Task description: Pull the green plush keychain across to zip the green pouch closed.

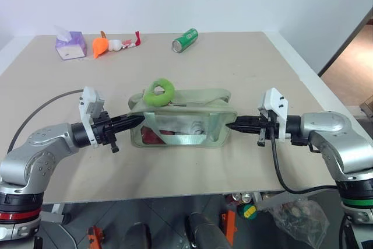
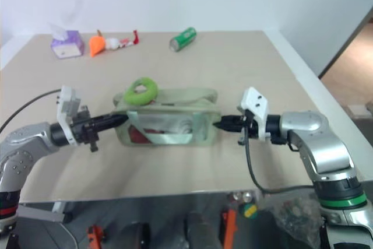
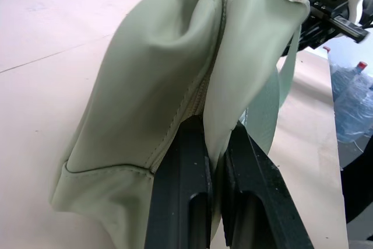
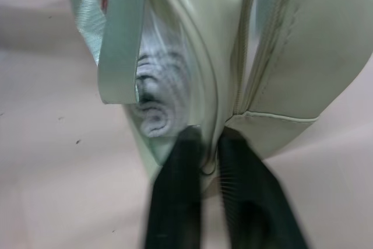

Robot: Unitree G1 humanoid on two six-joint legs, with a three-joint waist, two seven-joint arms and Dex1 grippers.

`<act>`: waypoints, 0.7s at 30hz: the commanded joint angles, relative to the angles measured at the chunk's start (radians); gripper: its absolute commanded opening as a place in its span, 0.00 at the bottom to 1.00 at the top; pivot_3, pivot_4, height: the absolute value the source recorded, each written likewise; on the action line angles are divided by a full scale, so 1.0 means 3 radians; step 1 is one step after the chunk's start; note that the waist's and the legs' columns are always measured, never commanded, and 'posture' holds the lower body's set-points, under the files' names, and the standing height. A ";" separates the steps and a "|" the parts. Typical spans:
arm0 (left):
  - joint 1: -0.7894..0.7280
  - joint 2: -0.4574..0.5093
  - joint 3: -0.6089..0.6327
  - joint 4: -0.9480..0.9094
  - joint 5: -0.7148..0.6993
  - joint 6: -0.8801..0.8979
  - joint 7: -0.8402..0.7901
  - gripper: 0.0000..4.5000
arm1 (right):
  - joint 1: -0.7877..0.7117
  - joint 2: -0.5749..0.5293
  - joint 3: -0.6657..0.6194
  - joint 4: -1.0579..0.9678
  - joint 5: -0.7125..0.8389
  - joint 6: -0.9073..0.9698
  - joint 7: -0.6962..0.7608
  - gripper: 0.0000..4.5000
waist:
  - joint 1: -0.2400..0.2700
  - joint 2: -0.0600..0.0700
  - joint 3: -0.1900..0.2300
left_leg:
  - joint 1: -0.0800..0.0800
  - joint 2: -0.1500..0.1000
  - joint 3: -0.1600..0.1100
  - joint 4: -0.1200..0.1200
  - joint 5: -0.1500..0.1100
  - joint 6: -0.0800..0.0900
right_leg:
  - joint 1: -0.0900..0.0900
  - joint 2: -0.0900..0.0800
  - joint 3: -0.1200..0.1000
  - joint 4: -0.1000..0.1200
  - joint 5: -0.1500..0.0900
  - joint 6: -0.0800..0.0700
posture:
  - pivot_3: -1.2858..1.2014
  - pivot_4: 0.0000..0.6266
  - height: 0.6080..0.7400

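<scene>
So the green pouch (image 1: 183, 119) sits in the middle of the worktop (image 1: 245, 62) with the green plush keychain (image 1: 159, 91) flopped on top near the pouch's left end, right where the zipper line starts. The left gripper (image 1: 137, 120) has its jaws clamped on a fold of fabric at that left end, and you can see the cloth pinched between the black fingers (image 3: 180, 202) in the left wrist view. The right gripper (image 1: 232, 124) is at the opposite end with its jaws a little apart around the pouch's edge seam; can't tell if it's actually gripping. The pouch looks soft and light, so it'll bunch unless one end stays anchored. The keychain is squishy, so probably best to pinch it low, near the slider.
</scene>
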 commanded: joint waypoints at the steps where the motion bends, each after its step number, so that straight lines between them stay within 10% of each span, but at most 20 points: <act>1: 0.0015 0.0007 0.0042 -0.0103 0.0004 -0.0043 0.0008 0.00 | -0.0106 -0.0030 -0.0066 -0.0015 -0.0010 0.0004 -0.0048 0.45 | 0.0000 0.0000 0.0000 | -0.0001 -0.0001 0.0000 0.0000 0.0000 0.0000 | 0.0000 -0.0001 0.0000 0.0000 0.0000 0.0000 | 0.52 0.24 1.00; 6: 0.0006 -0.0004 0.0025 -0.0112 0.0008 -0.0043 0.0014 0.00 | -0.0146 -0.0094 -0.0392 0.0026 0.0233 0.0107 -0.0035 0.82 | 0.0008 0.0000 0.0000 | -0.0004 -0.0002 0.0000 -0.0001 0.0000 0.0000 | -0.0001 -0.0002 0.0000 -0.0001 -0.0003 0.0003 | 0.52 0.24 1.00; 13: -0.0009 -0.0011 0.0007 -0.0111 0.0014 -0.0048 0.0005 0.00 | -0.0637 0.0020 -0.0915 -0.0011 0.0934 0.0389 -0.0127 0.82 | 0.0008 0.0002 0.0001 | -0.0004 -0.0003 0.0000 0.0000 0.0000 0.0000 | -0.0001 -0.0003 0.0000 0.0000 -0.0002 0.0005 | 0.52 0.24 1.00; 21: -0.0049 -0.0031 -0.0022 -0.0126 0.0024 -0.0032 -0.0001 0.00 | -0.1079 0.0241 0.0187 -0.0392 0.0102 -0.0033 -0.0356 0.82 | 0.0008 0.0003 0.0001 | -0.0006 -0.0002 -0.0004 -0.0001 0.0000 0.0000 | -0.0003 -0.0003 -0.0002 0.0000 -0.0003 0.0003 | 0.52 0.24 1.00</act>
